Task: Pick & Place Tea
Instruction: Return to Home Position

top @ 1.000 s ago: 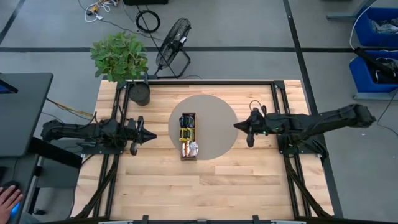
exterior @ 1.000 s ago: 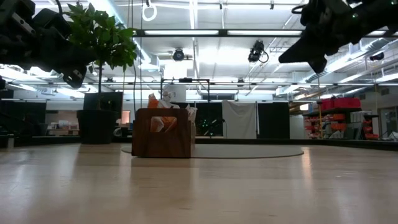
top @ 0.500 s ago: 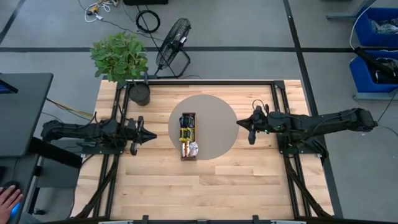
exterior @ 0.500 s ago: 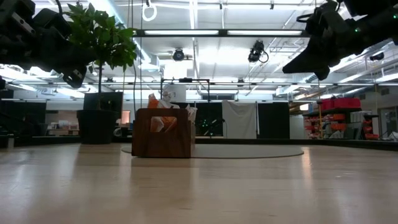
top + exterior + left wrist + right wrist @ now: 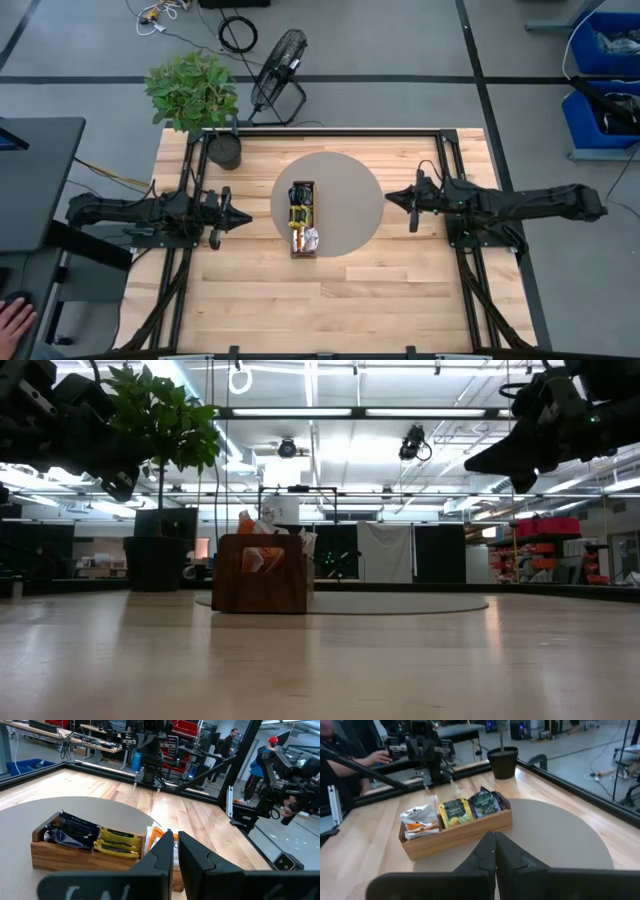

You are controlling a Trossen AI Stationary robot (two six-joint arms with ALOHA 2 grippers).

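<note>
A long wooden tray (image 5: 302, 241) lies on the round grey mat (image 5: 350, 190) at mid-table. Tea sachets stand in it: dark ones (image 5: 486, 802) at its far end, yellow-green ones (image 5: 454, 811) in the middle, orange-and-white ones (image 5: 417, 820) at its near end. My left gripper (image 5: 243, 217) hovers left of the tray, shut and pointing at it. My right gripper (image 5: 390, 199) hovers over the mat's right edge, shut and also pointing at the tray. In the low view both grippers (image 5: 120, 482) (image 5: 470, 460) hang well above the tabletop.
A potted plant (image 5: 222, 150) stands at the table's far left corner. A fan (image 5: 278, 75) sits on the floor beyond the far edge. A person's hand (image 5: 12, 320) shows off the table's near left. Bare wood surrounds the mat.
My right gripper has drawn back from the tray toward the table's right edge, staying shut and high above the table. The left arm and the tray have kept still.
</note>
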